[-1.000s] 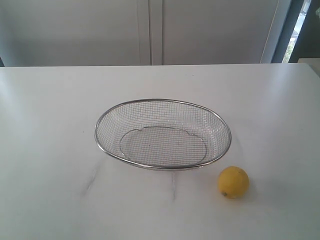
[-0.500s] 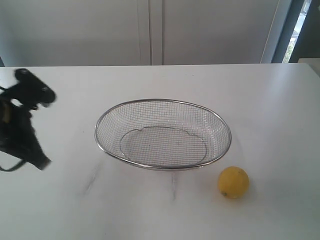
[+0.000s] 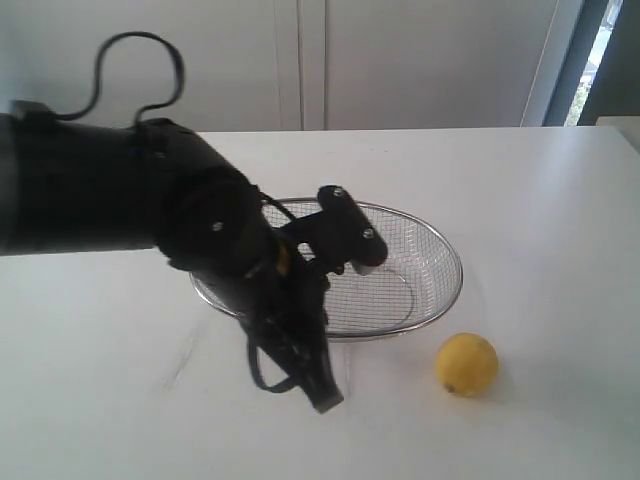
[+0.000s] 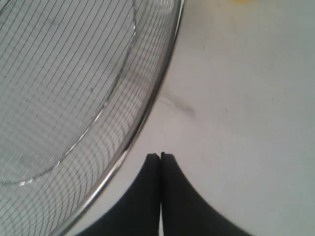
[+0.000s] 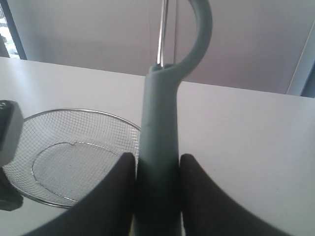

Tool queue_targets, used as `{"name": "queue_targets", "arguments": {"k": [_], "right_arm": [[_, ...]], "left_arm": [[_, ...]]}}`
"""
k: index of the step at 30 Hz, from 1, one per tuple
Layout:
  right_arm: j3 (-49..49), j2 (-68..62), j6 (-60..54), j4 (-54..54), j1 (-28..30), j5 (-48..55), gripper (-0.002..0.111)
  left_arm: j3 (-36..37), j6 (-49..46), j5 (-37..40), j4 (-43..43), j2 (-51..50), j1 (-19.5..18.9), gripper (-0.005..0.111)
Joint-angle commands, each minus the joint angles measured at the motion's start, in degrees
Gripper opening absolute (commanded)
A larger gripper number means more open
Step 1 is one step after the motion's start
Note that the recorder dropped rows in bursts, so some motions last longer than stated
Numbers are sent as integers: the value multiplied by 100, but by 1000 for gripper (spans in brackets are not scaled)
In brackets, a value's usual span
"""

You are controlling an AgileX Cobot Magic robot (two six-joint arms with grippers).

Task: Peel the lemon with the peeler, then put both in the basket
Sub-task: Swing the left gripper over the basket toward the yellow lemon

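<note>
The left gripper [image 3: 325, 400] has swung in from the left to beside the basket [image 3: 452, 262].

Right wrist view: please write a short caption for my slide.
Jaws clamp the teal peeler; wire basket on the white table beyond.

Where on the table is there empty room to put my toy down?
The white table is bare right of the silver wire-mesh basket and behind the small yellow lemon, and along the far edge behind the basket. It is crowded in front of the basket, where the black left arm and its shut pincer hang.
</note>
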State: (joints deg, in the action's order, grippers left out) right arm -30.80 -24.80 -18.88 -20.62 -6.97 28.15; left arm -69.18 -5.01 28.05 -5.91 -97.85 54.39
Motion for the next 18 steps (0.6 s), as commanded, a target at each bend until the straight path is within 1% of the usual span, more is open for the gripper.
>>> {"name": "queue_targets", "arguments": {"k": [1, 5, 9, 13, 16, 18], "right_arm": [[11, 31, 28, -35, 9, -133, 0], [11, 31, 28, -35, 9, -133, 0], [11, 31, 107, -35, 9, -133, 0], [11, 31, 107, -35, 9, -133, 0], [11, 31, 107, -35, 9, -133, 0], [11, 31, 107, -35, 9, -121, 0]], "left_arm": [[-601, 25, 50, 349, -621, 132, 0], [-973, -143, 145, 623, -985, 189, 0], [-1153, -401, 152, 823, -1210, 230, 0], [-1163, -401, -253, 809, -1402, 230, 0], [-1163, -446, -773, 745, -1512, 230, 0], [-1163, -446, -885, 451, -1544, 230, 0]]}}
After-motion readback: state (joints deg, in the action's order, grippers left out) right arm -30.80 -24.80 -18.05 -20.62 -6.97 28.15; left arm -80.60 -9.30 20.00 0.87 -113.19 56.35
